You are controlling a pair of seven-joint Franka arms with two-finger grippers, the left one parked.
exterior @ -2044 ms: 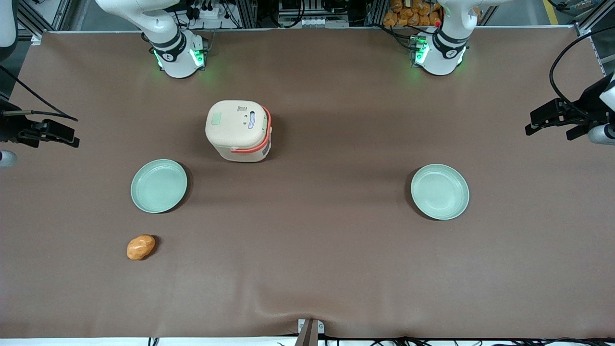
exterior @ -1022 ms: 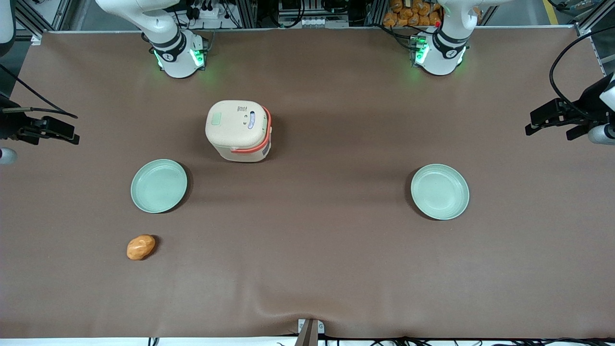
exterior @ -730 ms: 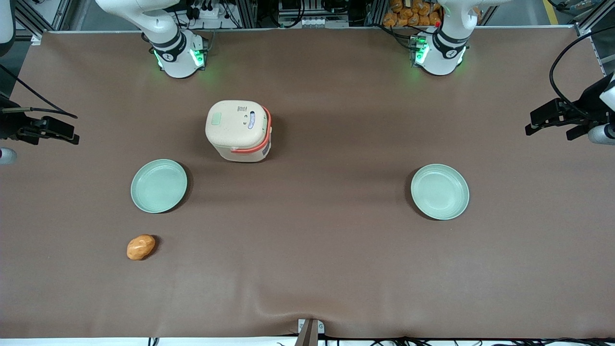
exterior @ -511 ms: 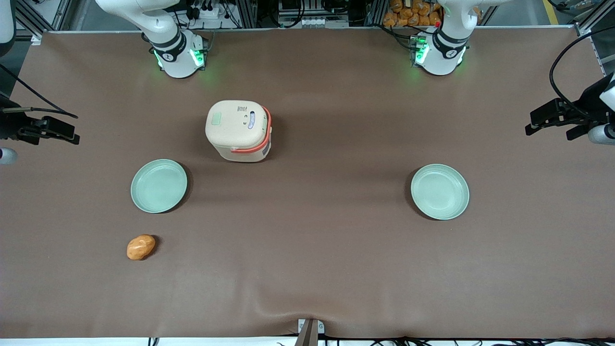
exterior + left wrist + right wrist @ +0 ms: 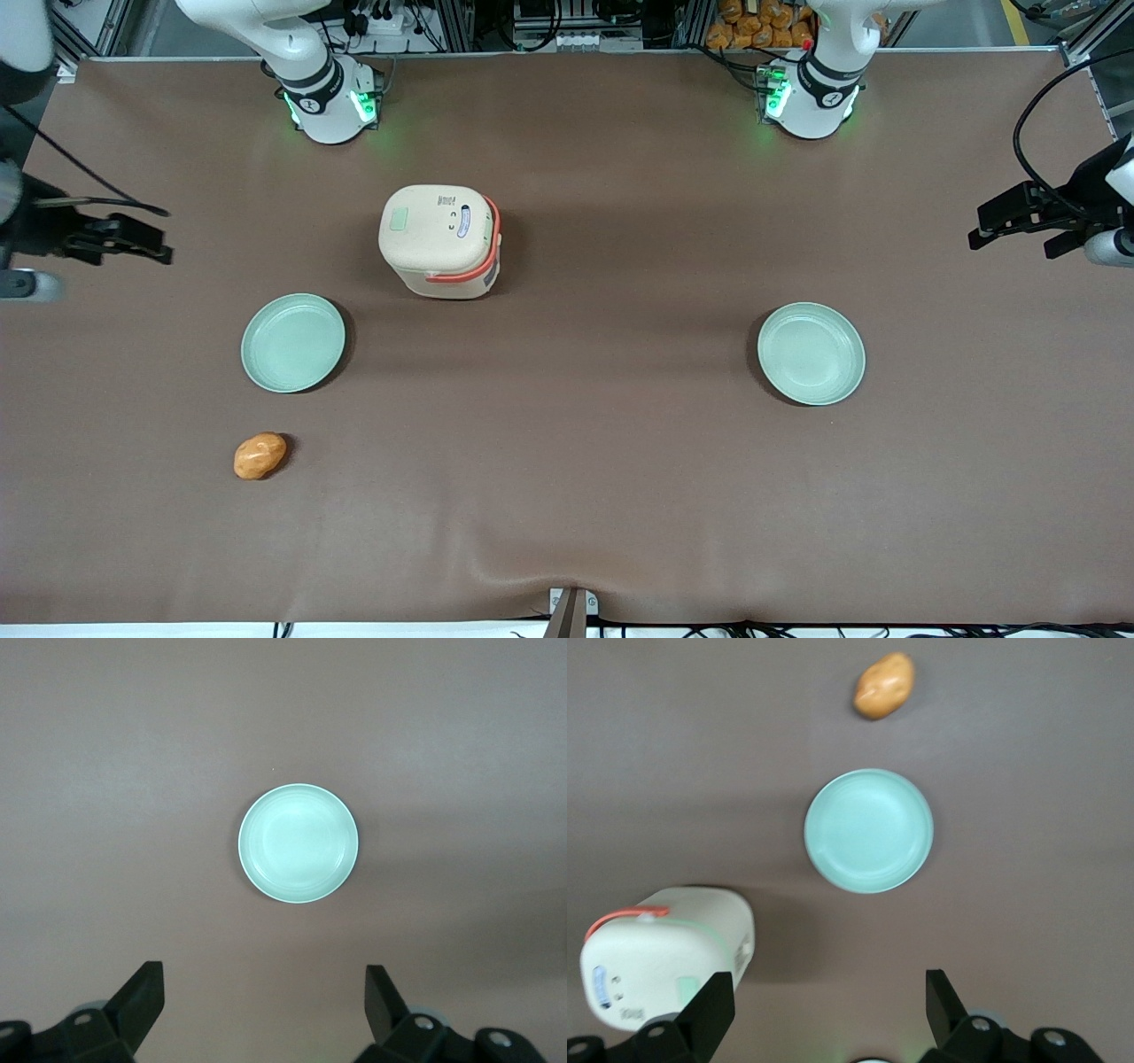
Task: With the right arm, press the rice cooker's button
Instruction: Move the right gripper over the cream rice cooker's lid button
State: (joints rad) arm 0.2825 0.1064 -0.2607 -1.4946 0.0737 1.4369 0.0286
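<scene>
The cream rice cooker (image 5: pixel 440 241) with a coral-orange handle band stands on the brown table, lid shut. Its pale green button (image 5: pixel 399 218) is on the lid, on the side toward the working arm's end. My right arm's gripper (image 5: pixel 146 245) hovers high over the table edge at the working arm's end, well apart from the cooker. In the right wrist view the gripper (image 5: pixel 827 994) is open and empty, and the cooker (image 5: pixel 664 952) shows beside one finger (image 5: pixel 713 1003) with part of the button (image 5: pixel 688 989) visible.
A pale green plate (image 5: pixel 293 343) lies nearer the front camera than the cooker, and shows in the right wrist view (image 5: pixel 869 830). An orange potato-like object (image 5: pixel 260 455) lies nearer still. A second green plate (image 5: pixel 811 354) lies toward the parked arm's end.
My right gripper has shifted sideways over the table toward the rice cooker. The cooker, plates and orange object have not moved.
</scene>
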